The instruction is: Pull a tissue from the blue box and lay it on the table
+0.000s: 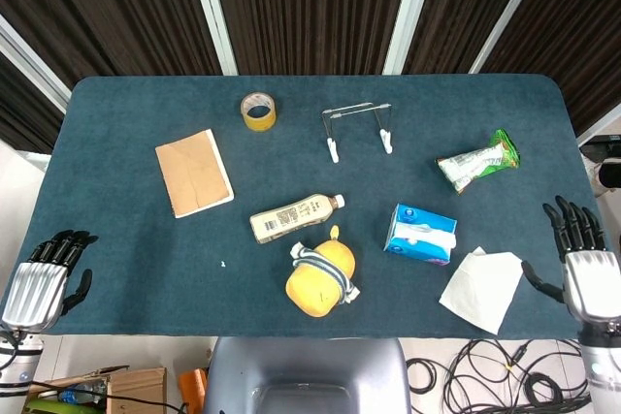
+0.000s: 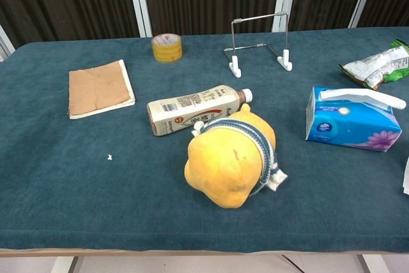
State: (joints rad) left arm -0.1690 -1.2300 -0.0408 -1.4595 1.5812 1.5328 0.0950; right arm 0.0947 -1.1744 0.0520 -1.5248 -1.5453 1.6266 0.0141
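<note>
The tissue (image 1: 482, 288) lies flat at the table's (image 1: 116, 191) five o'clock edge, beside the blue box (image 1: 421, 234), so the task looks done; right hand (image 1: 582, 264) and left hand (image 1: 41, 278) are spread, holding nothing.

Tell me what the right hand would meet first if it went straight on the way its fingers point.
Probably nothing: the right hand points its fingers toward the table's far side, off its right edge. The tissue lies beside it, not ahead.
</note>
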